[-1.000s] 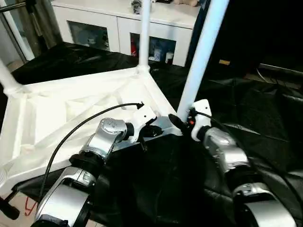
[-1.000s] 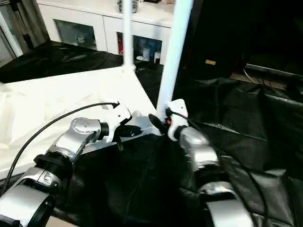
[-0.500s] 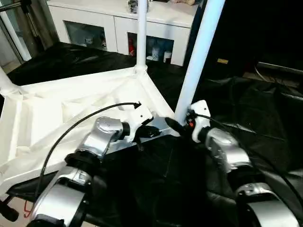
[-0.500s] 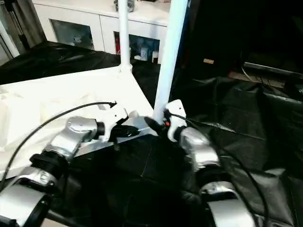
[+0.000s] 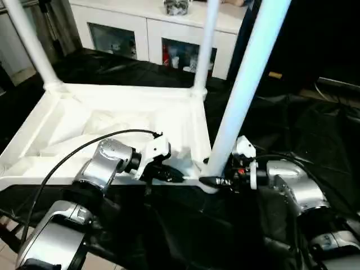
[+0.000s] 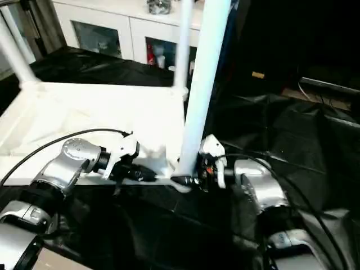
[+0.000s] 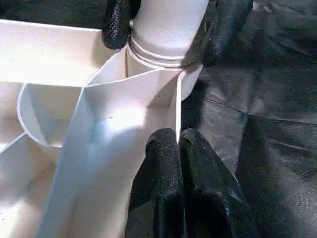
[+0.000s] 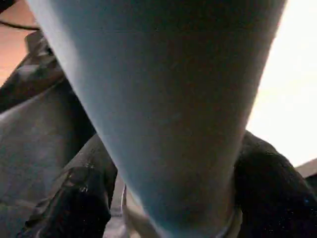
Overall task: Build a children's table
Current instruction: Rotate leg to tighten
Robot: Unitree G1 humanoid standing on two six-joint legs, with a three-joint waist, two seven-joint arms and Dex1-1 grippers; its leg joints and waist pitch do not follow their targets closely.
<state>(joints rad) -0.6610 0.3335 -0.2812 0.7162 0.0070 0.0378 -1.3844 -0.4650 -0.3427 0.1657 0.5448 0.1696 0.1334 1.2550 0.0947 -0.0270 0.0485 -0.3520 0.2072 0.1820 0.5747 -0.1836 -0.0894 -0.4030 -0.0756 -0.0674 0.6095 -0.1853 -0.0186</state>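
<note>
The children's table [image 5: 112, 121] lay upside down on black sheeting [image 5: 292, 124], legs sticking up. Right gripper [image 7: 168, 29] was clamped around the near corner leg [image 5: 242, 95] at its socket. Left gripper [image 7: 181, 163], fingers pressed together, touched the rim beside it. White cabinet [image 5: 152, 34] stood behind.

No lettering, number or brand mark can be read anywhere in these views. A small yellowish tag [image 5: 275, 75] sits on the dark unit behind the black-draped work surface, but whatever it carries is too small to make out.
</note>
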